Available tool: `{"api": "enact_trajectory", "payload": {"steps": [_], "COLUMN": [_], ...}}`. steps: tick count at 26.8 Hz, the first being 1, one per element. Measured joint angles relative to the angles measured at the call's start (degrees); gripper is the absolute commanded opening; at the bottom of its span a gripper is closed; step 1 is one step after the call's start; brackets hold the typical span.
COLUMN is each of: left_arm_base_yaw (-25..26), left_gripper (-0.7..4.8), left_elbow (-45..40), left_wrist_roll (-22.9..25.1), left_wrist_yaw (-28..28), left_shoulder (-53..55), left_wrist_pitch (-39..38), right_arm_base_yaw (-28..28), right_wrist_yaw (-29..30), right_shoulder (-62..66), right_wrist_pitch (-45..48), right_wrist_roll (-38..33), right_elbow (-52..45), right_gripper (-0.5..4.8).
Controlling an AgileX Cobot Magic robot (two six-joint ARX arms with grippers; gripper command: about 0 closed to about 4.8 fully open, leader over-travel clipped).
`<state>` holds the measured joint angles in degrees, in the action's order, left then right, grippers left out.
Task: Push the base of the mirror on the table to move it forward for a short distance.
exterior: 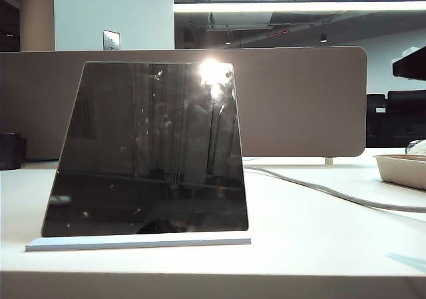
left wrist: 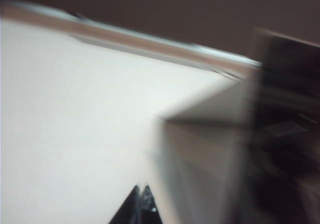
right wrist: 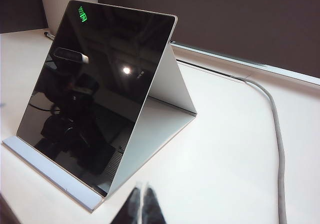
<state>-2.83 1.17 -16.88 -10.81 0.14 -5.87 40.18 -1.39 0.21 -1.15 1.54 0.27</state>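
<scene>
The mirror (exterior: 150,149) is a dark glossy tilted panel standing on the white table (exterior: 319,232). The base of the mirror (exterior: 133,243) is a thin white plate along its lower edge. In the right wrist view the mirror (right wrist: 95,79) stands with its white back support, and the base (right wrist: 50,171) runs along its front. My right gripper (right wrist: 141,188) is shut and empty, raised over the table well to the right of the mirror. The left wrist view is blurred: my left gripper (left wrist: 141,188) looks shut and empty above the table, close to the mirror's side (left wrist: 210,129). Only my right gripper shows in the exterior view.
A grey-white cable (exterior: 333,194) runs across the table from behind the mirror to the right; it also shows as the cable (right wrist: 276,129) in the right wrist view. A brown desk divider (exterior: 299,99) stands behind. A white tray (exterior: 403,169) sits far right, a dark object (exterior: 10,151) far left.
</scene>
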Motion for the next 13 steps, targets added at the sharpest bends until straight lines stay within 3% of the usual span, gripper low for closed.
{"api": "enact_trajectory", "payload": {"steps": [1, 7, 13], "left_arm_base_yaw": [0.0, -1.05, -7.28], "left_gripper": [-0.01, -0.01, -0.01], "left_elbow": [2.64, 14.91, 18.93], "left_wrist_roll": [0.13, 3.87, 5.4], "left_wrist_yaw": [-8.07, -16.04, -22.67], "left_shoulder": [1.05, 14.21, 25.94], "left_wrist_pitch": [-5.03, -25.03, -26.1], "right_arm_base_yaw": [0.0, 0.0, 0.0], "right_wrist_yaw": [0.0, 0.0, 0.0], "right_shoulder": [0.0, 0.0, 0.0], "right_wrist_pitch": [0.0, 0.0, 0.0], "right_wrist_roll": [0.0, 0.0, 0.0], "right_elbow": [0.0, 0.0, 0.0], "right_gripper": [0.22, 0.22, 0.22]}}
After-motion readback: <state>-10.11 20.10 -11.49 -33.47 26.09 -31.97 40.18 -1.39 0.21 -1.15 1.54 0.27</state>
